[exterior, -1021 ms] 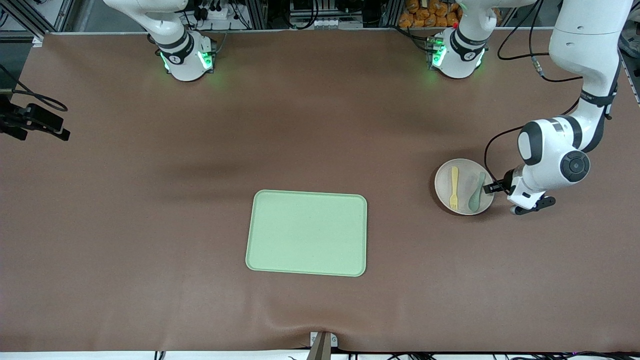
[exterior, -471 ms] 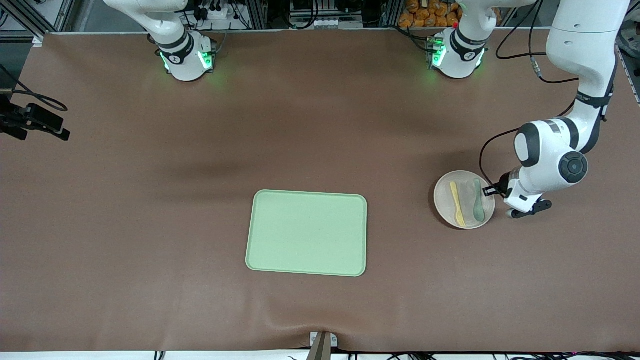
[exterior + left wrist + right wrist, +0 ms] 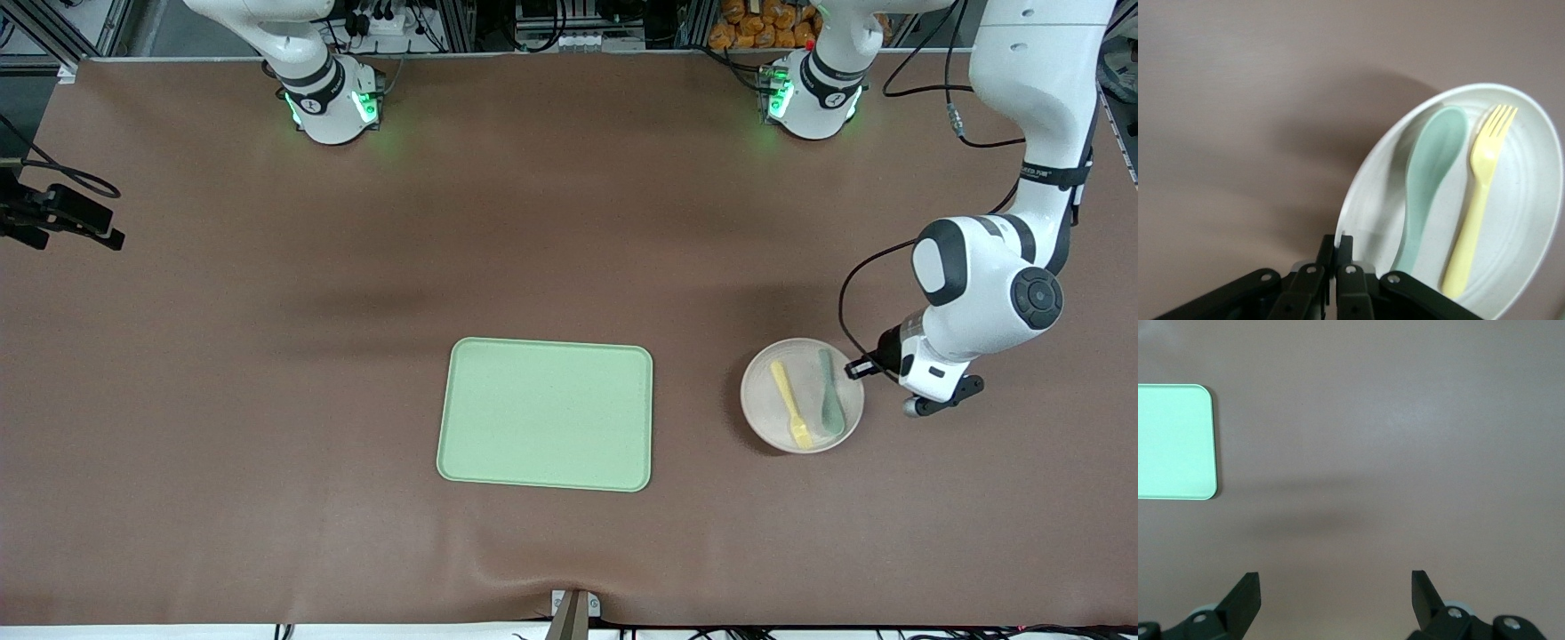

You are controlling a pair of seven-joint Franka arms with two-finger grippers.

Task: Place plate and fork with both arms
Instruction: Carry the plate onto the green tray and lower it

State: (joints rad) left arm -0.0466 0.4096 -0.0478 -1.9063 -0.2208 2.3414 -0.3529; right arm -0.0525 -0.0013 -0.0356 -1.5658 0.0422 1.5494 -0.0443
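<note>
Over bare table [image 3: 1405,420] far from the light-green tray [image 3: 545,413], a waiting right gripper [image 3: 1335,587] with jaws spread and empty, probably left free to take the fork later. Between the tray and the left arm's end of the table, the plate [image 3: 765,391] with the fork [image 3: 790,404] and a grey-green spoon [image 3: 829,404] lying side by side in it. Pinched at its rim by the pressed-together jaws of the left gripper [image 3: 1338,248], likely an edge grip so both utensils ride along undisturbed toward the tray.
</note>
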